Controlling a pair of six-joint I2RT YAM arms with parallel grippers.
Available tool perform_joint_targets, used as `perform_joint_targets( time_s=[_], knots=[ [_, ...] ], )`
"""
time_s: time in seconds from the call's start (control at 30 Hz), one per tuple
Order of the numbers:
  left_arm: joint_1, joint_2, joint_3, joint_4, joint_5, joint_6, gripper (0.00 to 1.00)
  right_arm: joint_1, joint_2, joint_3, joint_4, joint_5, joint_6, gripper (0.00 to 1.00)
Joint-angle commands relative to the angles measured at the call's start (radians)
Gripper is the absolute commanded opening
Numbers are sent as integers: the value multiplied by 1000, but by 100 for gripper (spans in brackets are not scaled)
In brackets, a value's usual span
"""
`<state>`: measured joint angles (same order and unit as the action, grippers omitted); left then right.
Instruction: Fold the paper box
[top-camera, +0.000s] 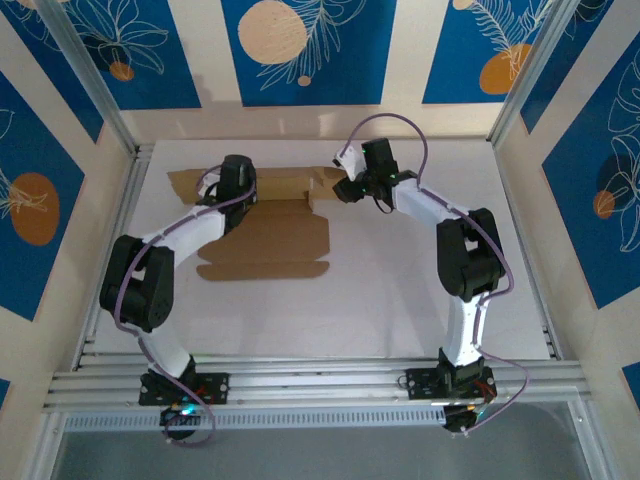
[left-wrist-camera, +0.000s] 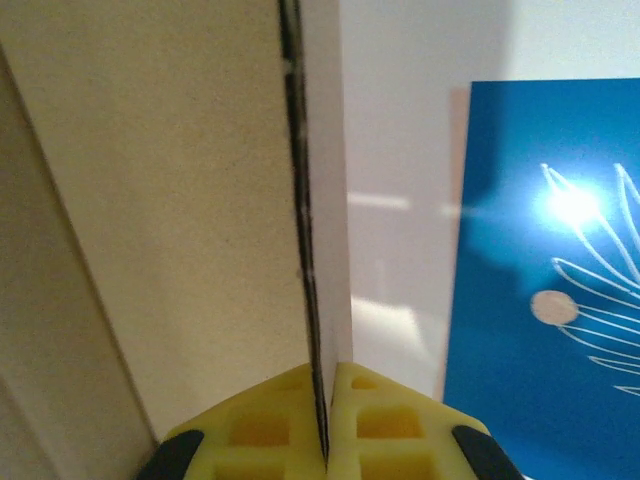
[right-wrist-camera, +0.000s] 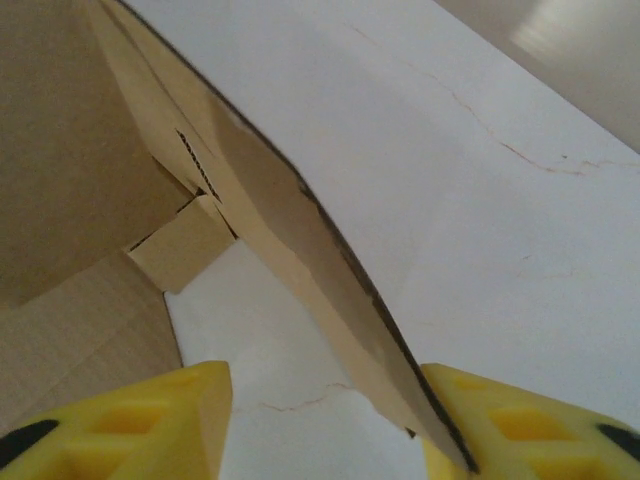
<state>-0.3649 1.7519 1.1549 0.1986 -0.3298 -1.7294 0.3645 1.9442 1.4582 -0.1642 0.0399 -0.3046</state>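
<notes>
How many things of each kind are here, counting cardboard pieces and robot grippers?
paper box: 1
grippers: 2 (left gripper, right gripper)
Total: 3

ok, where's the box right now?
Top view: the box lies on the table's far half, left of centre, between the left pincer and the right pincer, which straddles its right flap.
</notes>
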Motion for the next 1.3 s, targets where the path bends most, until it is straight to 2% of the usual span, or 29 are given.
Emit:
perform_joint_targets(
  time_s=[0.0, 0.13, 0.27, 0.47, 0.57, 0.67, 0.77, 0.9, 1.03, 1.13, 1.23, 1.27],
  knots=[
    [-26, 83, -113, 134, 82, 6, 0, 4, -85, -89, 143, -67, 64, 45],
    [-32, 97, -163, 364, 74, 77, 0, 6, -121, -171, 251, -74, 150, 39],
    [-35, 117, -223, 553, 87, 99, 0, 17, -122, -195, 271, -81, 183, 36],
    [-35, 124, -262, 589, 70, 116, 0, 66, -130, -213, 249, -95, 230, 37],
    [-35, 129, -268, 606, 73, 118, 0, 81, -135, -212, 231, -124, 306, 38],
    [-35, 124, -279, 606, 67, 124, 0, 80, -152, -238, 254, -207, 405, 41],
    [-33, 118, -278, 593, 64, 128, 0, 66, -169, -255, 276, -363, 484, 48],
    [-27, 117, -272, 581, 80, 127, 0, 11, -183, -260, 281, -495, 530, 57],
    [-10, 130, -257, 565, 129, 147, 0, -68, -214, -263, 276, -535, 519, 59],
    [-5, 153, -251, 575, 172, 148, 0, -163, -226, -247, 308, -631, 614, 59],
    [-1, 155, -251, 547, 179, 159, 0, -249, -235, -208, 309, -635, 704, 59],
    [1, 155, -251, 547, 182, 166, 0, -270, -239, -206, 309, -591, 711, 58]
  ],
)
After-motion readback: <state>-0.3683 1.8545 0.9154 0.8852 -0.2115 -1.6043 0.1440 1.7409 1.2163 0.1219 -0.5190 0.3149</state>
